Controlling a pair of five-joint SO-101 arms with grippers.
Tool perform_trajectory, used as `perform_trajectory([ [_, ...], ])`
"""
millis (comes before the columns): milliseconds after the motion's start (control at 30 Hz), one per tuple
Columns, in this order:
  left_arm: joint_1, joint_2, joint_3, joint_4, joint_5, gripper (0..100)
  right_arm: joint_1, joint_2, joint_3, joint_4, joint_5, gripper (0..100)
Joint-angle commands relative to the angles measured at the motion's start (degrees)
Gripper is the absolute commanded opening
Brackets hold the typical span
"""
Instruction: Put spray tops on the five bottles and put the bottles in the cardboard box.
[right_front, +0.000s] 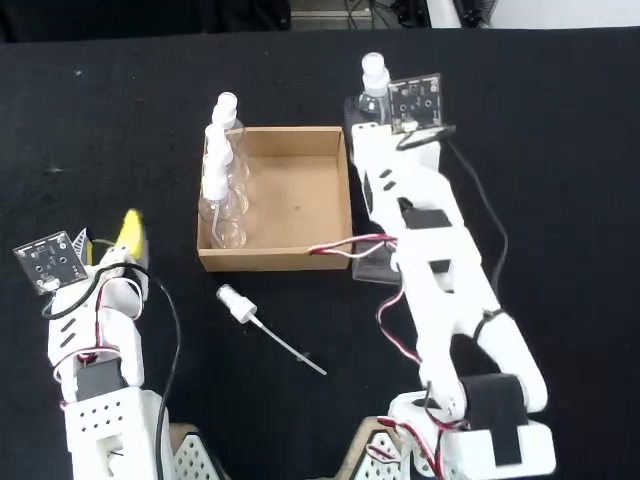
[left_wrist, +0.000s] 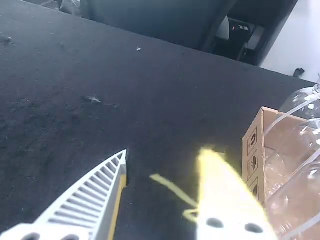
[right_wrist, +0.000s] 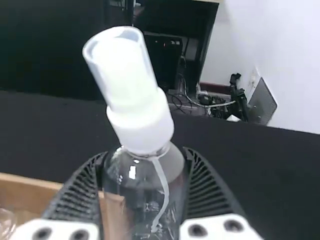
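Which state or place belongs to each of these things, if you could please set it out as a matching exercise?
1. loose spray top
2. right gripper
3. left gripper
4. cardboard box

A. open, holding nothing
B. contains standing bottles
C. shut on a capped bottle
D. lying on the table outside the box

Pairs: 1-D, 2-C, 3-A, 4-B

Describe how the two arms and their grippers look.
Both the left arm and right arm are white plastic segments with black motors and red and black wires. The left gripper has one white ribbed finger, one yellow; the right gripper has black ribbed fingers.
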Motion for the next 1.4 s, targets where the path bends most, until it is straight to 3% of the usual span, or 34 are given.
perform_trajectory([
  [0,-0.6,-0.7,0.1,-3.6,-0.4,12,-1.8,-0.3,-4.8,0.4,-3.1,1.1],
  [100,-0.7,-0.3,1.7,-7.6,-0.4,14,-2.5,0.1,-4.9,0.4,-7.9,1.1],
  [267,-0.7,-0.3,1.7,-7.5,-0.4,13,-2.6,4.1,-5.3,-0.1,-14.4,1.1],
  [1367,0.8,-0.3,1.7,-7.6,-0.4,13,-4.2,23.2,-17.6,-0.1,-14.5,1.1],
])
